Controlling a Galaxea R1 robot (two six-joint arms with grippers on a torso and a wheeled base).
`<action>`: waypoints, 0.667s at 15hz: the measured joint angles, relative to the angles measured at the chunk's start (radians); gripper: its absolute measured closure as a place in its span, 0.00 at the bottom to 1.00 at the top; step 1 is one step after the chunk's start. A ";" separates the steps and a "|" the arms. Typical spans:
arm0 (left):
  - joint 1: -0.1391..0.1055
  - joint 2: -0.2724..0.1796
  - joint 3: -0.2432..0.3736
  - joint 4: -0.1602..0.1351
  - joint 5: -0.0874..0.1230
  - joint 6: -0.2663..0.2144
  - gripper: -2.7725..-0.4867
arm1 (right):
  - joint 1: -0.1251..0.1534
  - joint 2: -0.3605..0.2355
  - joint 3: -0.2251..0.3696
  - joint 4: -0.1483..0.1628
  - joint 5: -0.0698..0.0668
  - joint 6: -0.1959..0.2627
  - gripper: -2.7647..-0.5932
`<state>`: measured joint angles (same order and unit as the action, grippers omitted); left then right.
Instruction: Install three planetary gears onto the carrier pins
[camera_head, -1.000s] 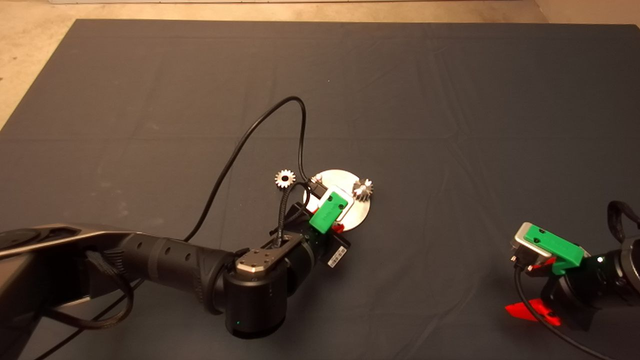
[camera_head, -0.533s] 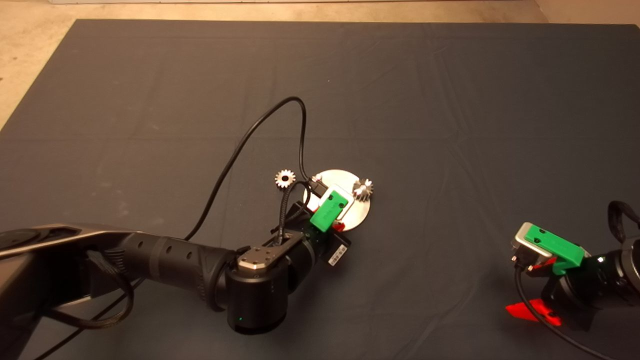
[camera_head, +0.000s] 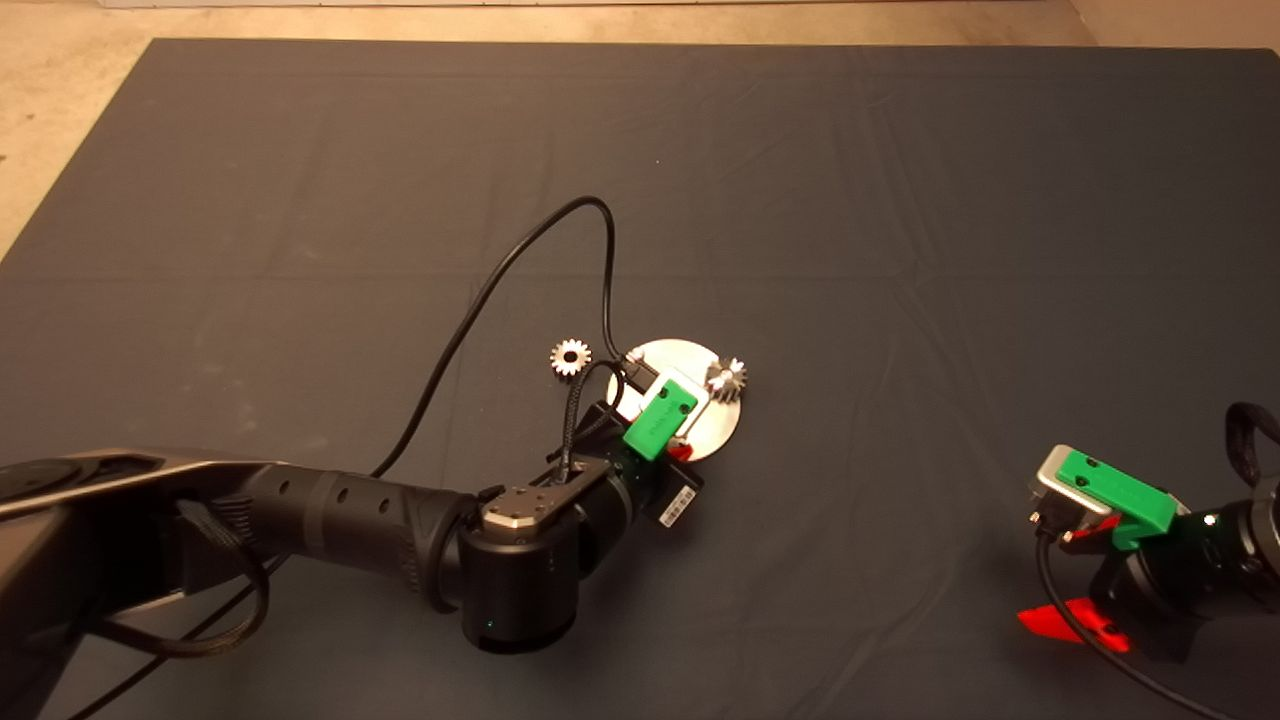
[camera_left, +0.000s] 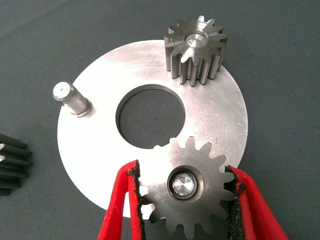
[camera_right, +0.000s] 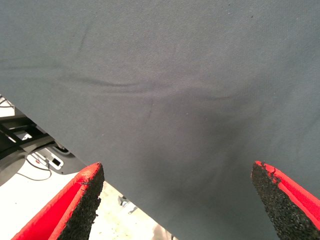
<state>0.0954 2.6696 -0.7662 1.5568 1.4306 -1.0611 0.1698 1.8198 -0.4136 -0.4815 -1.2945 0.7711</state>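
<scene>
The left arm reaches in low across the mat (camera_head: 900, 200), its left gripper (camera_left: 186, 200) over the near edge of the disc (camera_left: 100, 155), fingers (camera_left: 117, 210) clamped on a gear (camera_left: 182, 192) seated on a pin. The left wrist view shows a second gear (camera_left: 195, 50) seated on the far pin and one bare pin (camera_left: 70, 97) — the head view shows the third gear (camera_head: 570, 357) on the mat just beside the disc. The right gripper (camera_head: 1085, 575) waits at lower right, fingers wide apart. A label on the left wrist is unreadable.
</scene>
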 joint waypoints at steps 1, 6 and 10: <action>0.001 0.000 -0.002 0.000 -0.001 0.000 0.92 | 0.000 0.000 0.000 0.000 0.000 0.000 0.27; 0.001 -0.001 -0.003 0.000 -0.005 -0.001 0.92 | 0.000 0.000 0.000 0.000 0.000 -0.001 0.27; 0.001 -0.001 -0.004 0.000 -0.006 -0.003 0.92 | 0.000 0.000 0.000 0.000 0.000 -0.004 0.27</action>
<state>0.0962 2.6681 -0.7706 1.5568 1.4245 -1.0636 0.1694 1.8194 -0.4136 -0.4815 -1.2945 0.7668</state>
